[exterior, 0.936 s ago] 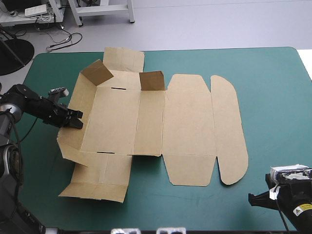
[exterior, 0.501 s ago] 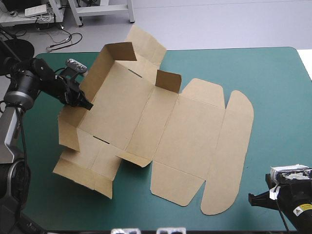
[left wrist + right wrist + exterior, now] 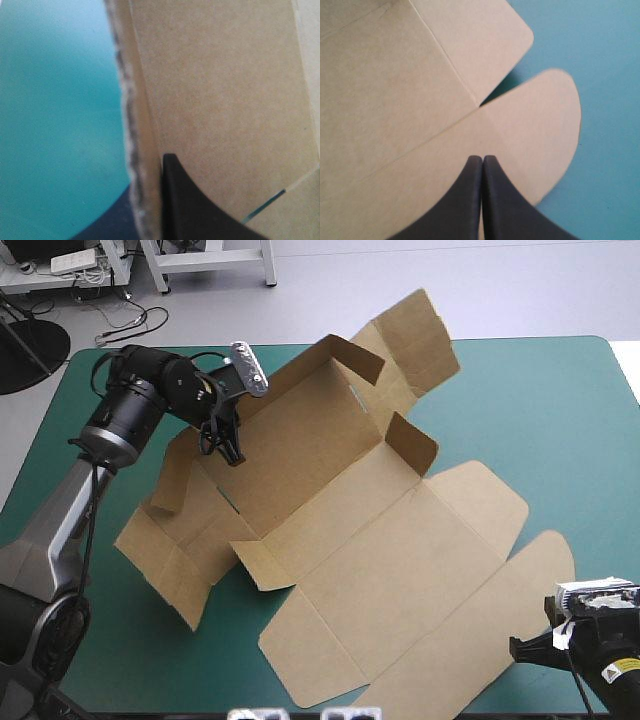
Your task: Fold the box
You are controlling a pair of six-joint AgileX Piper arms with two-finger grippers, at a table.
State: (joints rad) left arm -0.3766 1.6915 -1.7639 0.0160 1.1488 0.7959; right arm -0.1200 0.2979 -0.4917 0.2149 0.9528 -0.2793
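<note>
Clamped on the box by its raised left wall (board gripped edge-on): left gripper, probably to steer the skewed sheet mid-table. Pressed together, empty, near right: right gripper, above the rounded flap.

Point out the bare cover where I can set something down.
Widest: the teal-green cover in the far right corner, beyond the box. Also the near left corner, in front of the box. Crowded: the middle, around the left gripper, and near the right gripper.
</note>
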